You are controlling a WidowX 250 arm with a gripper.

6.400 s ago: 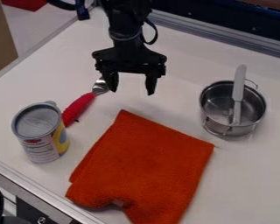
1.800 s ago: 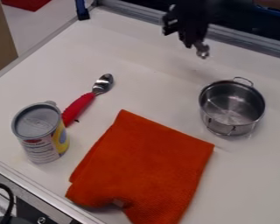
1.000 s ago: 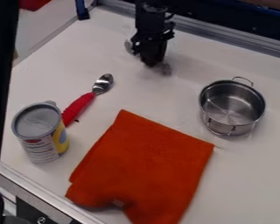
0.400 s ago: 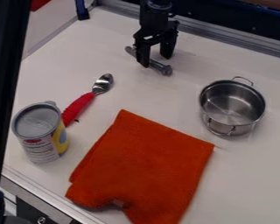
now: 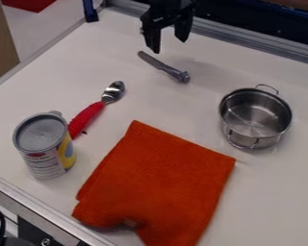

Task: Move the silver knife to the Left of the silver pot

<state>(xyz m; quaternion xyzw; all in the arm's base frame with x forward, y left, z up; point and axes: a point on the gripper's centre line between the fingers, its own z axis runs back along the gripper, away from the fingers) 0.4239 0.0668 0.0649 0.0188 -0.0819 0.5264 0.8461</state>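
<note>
Gripper hung near the top of the frame, just above centre, its two fingers spread wide with nothing between them. Below it the silver knife lay flat on the white work surface, at a slant, its blade end toward the upper left and its thicker handle end toward the lower right. The silver pot stood upright at the right of the frame, apart from the knife and with nothing inside. What had changed was the hold: a moment earlier the fingers had been down around the knife on the surface, and now they were up and clear of it. Earliest of all, the knife had leaned in the pot, so it had been taken out, carried over and let go. It now lay left of the pot, though higher in the frame, and the task looked done in substance; probably only backing the arm away remained. At lower left, the can, the red-handled spoon and the orange cloth had kept their places.
</note>
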